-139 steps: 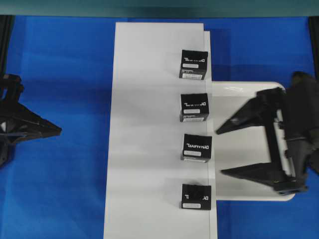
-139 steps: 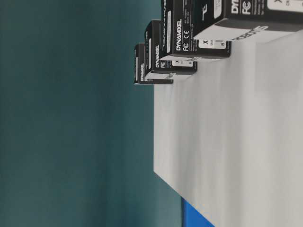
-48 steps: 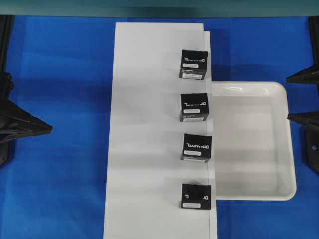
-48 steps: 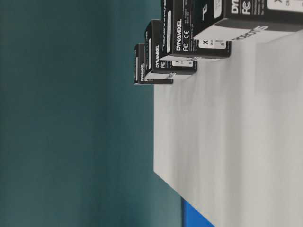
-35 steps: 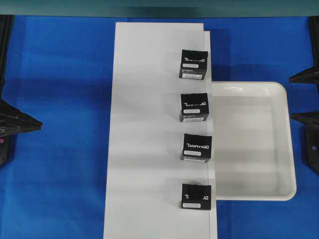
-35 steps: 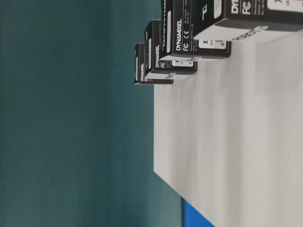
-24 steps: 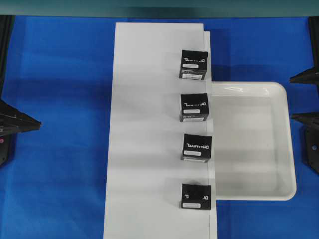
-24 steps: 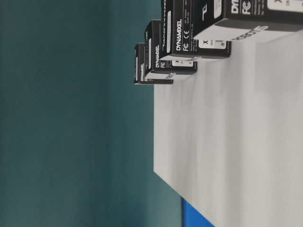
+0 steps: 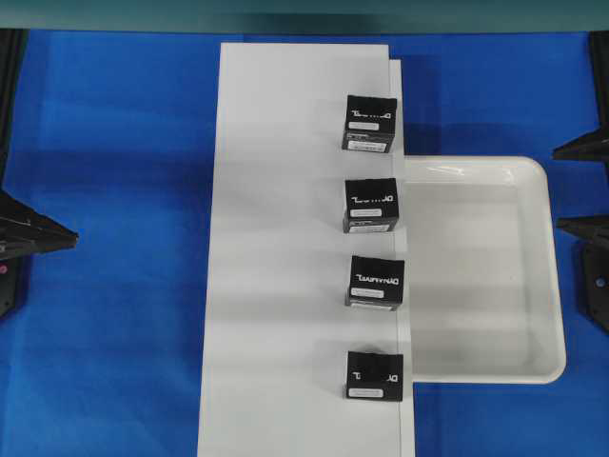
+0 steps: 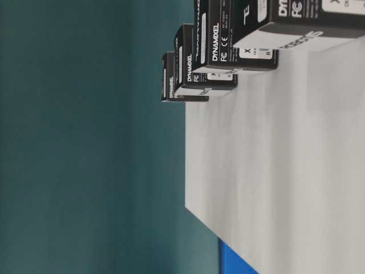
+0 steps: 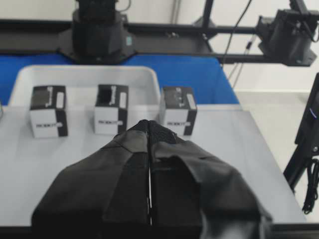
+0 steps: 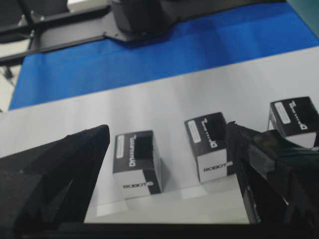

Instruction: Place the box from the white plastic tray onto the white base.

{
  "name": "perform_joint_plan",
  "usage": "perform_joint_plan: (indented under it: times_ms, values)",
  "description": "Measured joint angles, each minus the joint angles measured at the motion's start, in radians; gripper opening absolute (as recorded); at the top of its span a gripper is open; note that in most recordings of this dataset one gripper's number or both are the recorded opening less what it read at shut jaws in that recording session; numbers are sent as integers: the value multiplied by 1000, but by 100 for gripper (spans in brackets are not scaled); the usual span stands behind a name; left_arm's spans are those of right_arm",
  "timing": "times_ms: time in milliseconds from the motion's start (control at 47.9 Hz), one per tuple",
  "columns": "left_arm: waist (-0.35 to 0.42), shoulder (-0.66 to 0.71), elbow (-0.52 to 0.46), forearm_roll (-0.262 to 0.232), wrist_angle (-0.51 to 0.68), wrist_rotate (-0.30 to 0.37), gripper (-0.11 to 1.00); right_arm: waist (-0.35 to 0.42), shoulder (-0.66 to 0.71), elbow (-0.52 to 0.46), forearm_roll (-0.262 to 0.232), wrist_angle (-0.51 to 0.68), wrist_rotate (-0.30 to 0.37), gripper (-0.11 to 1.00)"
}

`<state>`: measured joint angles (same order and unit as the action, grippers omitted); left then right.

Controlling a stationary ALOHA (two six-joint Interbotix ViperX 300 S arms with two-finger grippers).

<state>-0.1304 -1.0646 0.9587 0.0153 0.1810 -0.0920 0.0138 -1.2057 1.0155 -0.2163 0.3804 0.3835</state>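
A: Worktop [image 9: 114, 143], blue. Arms?
B: Both stand at its outer edges. Left end effector [image 9: 68, 235] at the left edge, tip toward the middle. Right end effector [image 9: 568, 187] at the right edge; only its two tips show overhead, the rest is cut off.

A: White base [image 9: 285, 238]?
B: Long flat board down the middle, carrying four boxes in a row along its right side. The box [image 9: 374, 375] with faint lettering sits nearest the bottom of the overhead view, just beside the tray's corner.

A: White plastic tray [image 9: 538, 276]?
B: Against the board's right edge, nothing in it.

A: End effectors' state?
B: Left: fingers pressed together, holding nothing. Right: spread wide, touching nothing.
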Motion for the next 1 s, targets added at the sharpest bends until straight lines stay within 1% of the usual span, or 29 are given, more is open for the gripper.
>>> perform_joint_plan:
  times_ms: [564,731,815,1003]
  values:
    - [2,0,0,0,0,0,-6,0,-34,21,2,-2,2,95]
    - [0,-2,0,0,2,2,-6,-3,-61,25,2,0,12,95]
    - [0,-6,0,0,0,14,-6,-5,-86,35,2,20,23,95]
    - [2,-8,0,0,-2,15,-6,-8,-135,61,2,83,55,95]
